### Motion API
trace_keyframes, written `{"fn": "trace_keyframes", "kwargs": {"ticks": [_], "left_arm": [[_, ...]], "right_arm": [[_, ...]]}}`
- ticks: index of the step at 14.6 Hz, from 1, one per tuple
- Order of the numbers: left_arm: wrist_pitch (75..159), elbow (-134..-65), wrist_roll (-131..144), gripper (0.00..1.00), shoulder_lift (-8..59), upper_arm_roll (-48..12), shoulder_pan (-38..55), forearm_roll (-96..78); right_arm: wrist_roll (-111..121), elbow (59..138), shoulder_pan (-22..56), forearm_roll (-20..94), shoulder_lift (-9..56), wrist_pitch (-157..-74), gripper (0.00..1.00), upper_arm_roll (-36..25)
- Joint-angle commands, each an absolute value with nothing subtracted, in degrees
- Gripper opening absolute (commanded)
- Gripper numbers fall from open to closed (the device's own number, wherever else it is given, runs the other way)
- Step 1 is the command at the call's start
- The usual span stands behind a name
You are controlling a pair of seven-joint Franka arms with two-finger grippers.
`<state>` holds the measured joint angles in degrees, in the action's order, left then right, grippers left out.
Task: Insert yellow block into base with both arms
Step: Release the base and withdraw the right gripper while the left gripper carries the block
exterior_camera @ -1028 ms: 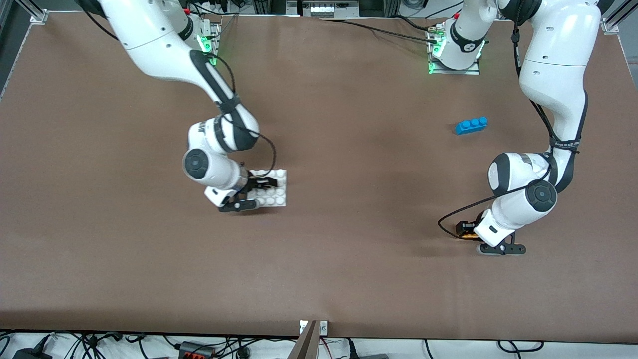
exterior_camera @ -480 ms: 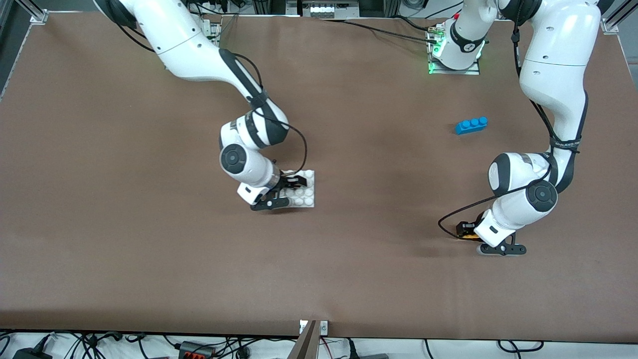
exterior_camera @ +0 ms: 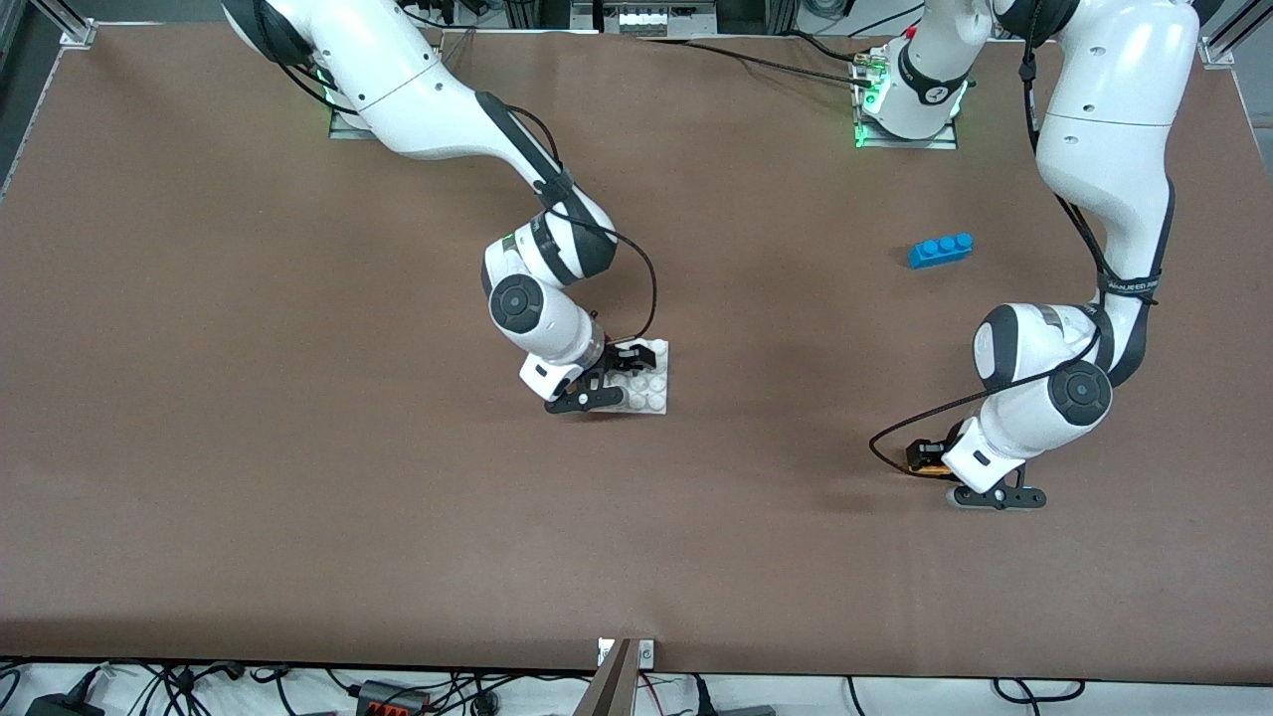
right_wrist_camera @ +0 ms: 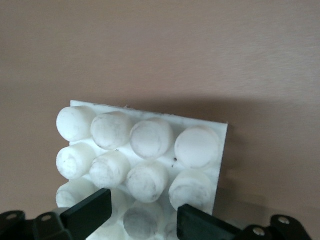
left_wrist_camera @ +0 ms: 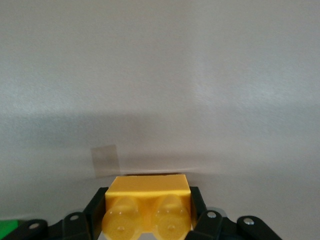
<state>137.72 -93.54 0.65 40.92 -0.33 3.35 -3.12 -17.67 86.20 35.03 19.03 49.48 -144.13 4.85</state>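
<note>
Right gripper (exterior_camera: pixel 609 376) carrying white studded base (exterior_camera: pixel 651 383) further toward left arm's end, fingers clamping its edge, now mid-table. Am seeing left gripper (exterior_camera: pixel 945 475) pinching yellow two-stud block (left_wrist_camera: pixel 147 210) low over table. Blue three-stud brick (exterior_camera: pixel 940 250) lying near left arm's base.

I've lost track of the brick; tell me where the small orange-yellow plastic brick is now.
The small orange-yellow plastic brick sits between the left gripper fingers, low at the left arm's end of the brown table, nearer the front camera than the blue three-stud brick.
</note>
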Motion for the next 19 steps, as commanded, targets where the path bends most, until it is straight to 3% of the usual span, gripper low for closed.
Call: {"fn": "trace_keyframes", "kwargs": {"ticks": [1,2,4,9,13,16,19], "left_arm": [[131.25,-91.68,-0.26,0.68,38.58,-1.05,3.60,-4.92],[128.70,-90.28,-0.09,0.68,38.58,-1.23,3.60,-4.92],[123.60,-87.99,2.27,0.68,37.89,-1.41,3.87,-4.92],[110.24,-81.58,10.62,0.68,36.65,-5.61,4.22,-4.75],[107.75,-80.95,21.68,0.68,35.16,-12.46,4.22,-4.75],[107.93,-81.03,25.22,0.68,35.33,-17.04,4.92,-4.22],[109.59,-81.30,26.36,0.67,35.77,-20.65,6.85,-4.04]], "right_arm": [[-17.58,84.29,36.12,20.21,50.54,-144.76,0.76,4.83],[-17.14,83.24,35.86,19.78,49.06,-144.06,0.80,4.66],[-17.05,82.97,33.85,19.69,45.20,-138.29,1.00,4.40],[-16.18,83.15,26.99,16.20,32.46,-119.39,1.00,1.25],[-9.68,83.23,20.15,8.71,24.71,-101.64,1.00,-2.80],[1.81,82.97,13.73,4.68,19.79,-95.29,1.00,-5.18],[5.71,82.79,8.63,-0.08,18.72,-94.84,1.00,-6.32]]}}
